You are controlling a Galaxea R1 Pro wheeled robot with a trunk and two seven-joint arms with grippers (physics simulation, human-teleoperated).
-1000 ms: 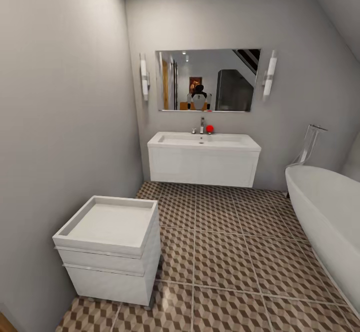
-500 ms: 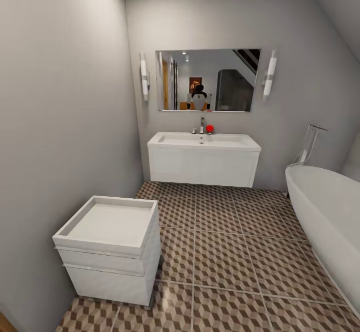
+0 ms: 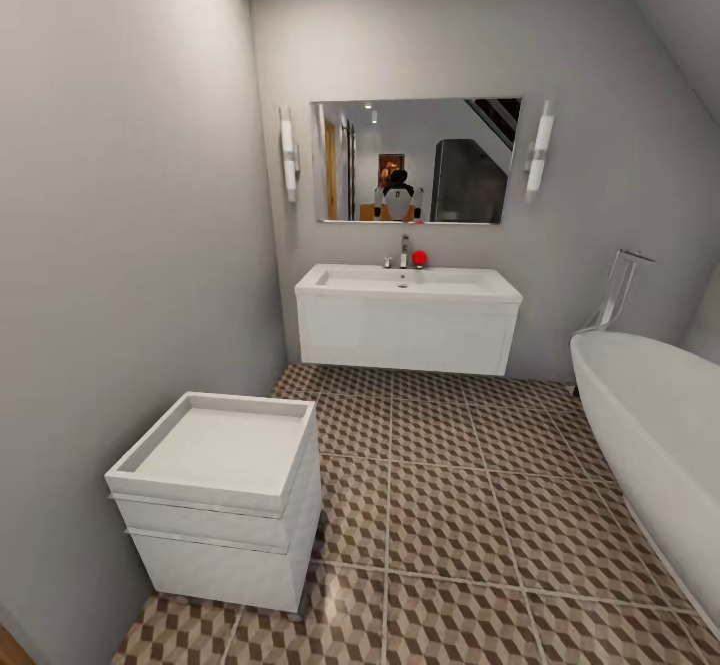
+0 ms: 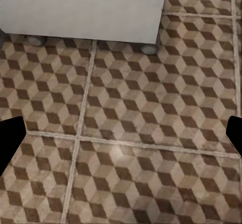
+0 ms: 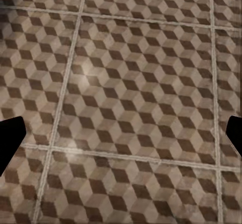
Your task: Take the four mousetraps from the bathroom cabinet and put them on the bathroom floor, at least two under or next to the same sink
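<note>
Grey-walled bathroom, cube-patterned brown, beige and white tiled floor [image 3: 470, 505] | wide white rectangular sink [image 3: 408, 290] with chrome tap on far wall under mirror | no legible writing | left gripper [image 4: 121, 138] fingers spread above tiles beside small white boxy unit [image 4: 83, 7] | right gripper [image 5: 121, 138] fingers spread over bare tiles

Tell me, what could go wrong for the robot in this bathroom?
It might take the small white boxy unit with a recessed top for the cabinet; no mousetraps show on it. Driving across the cube-patterned tiled floor, it could bump that unit or the white bathtub, since the gap between them looks narrow. The space beneath the white wall-hung sink looks low, so reaching under may be awkward.
</note>
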